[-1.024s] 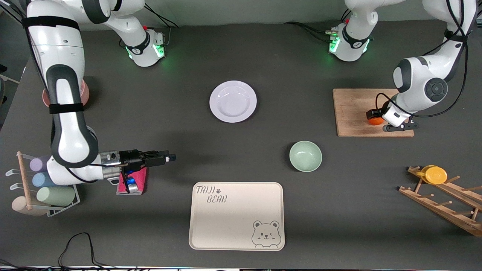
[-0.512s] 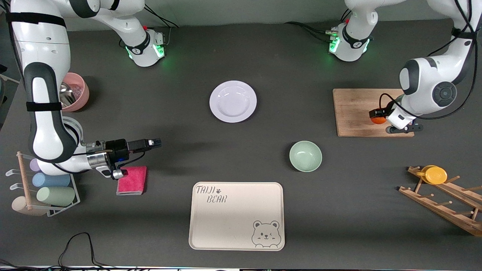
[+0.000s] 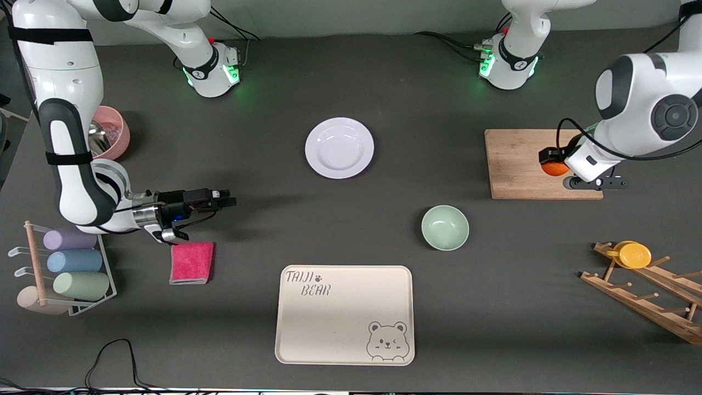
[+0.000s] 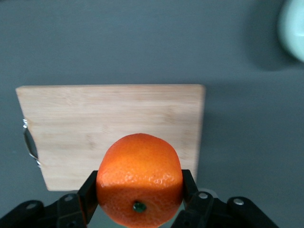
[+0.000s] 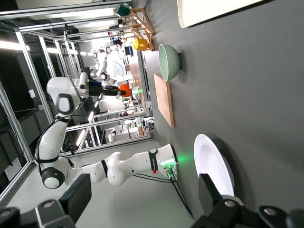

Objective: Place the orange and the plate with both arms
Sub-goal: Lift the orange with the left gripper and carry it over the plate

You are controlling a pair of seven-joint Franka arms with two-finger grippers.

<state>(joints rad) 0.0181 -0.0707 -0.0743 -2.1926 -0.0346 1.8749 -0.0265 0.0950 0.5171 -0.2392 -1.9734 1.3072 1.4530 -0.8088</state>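
The orange (image 3: 555,168) is held in my left gripper (image 3: 551,162), lifted over the wooden cutting board (image 3: 521,164). In the left wrist view my left gripper (image 4: 139,190) is shut on the orange (image 4: 139,178), a black finger on each side, with the board (image 4: 114,123) below. The pale lavender plate (image 3: 339,147) lies on the table between the two bases. My right gripper (image 3: 227,200) is open and empty, held sideways over bare table above the pink cloth, pointing toward the table's middle. The right wrist view shows the plate (image 5: 213,164) edge-on and my right gripper (image 5: 142,192) open.
A mint-green bowl (image 3: 445,227) stands nearer the camera than the board. A cream bear tray (image 3: 344,315) lies at the front. A pink cloth (image 3: 191,263) and a rack of cups (image 3: 63,269) sit at the right arm's end, a pink bowl (image 3: 112,134) farther back. A wooden rack with a yellow dish (image 3: 635,254) stands at the left arm's end.
My right gripper has drawn back from over the pink cloth, leaving the cloth on the table. My left gripper has lifted the orange high over the board.
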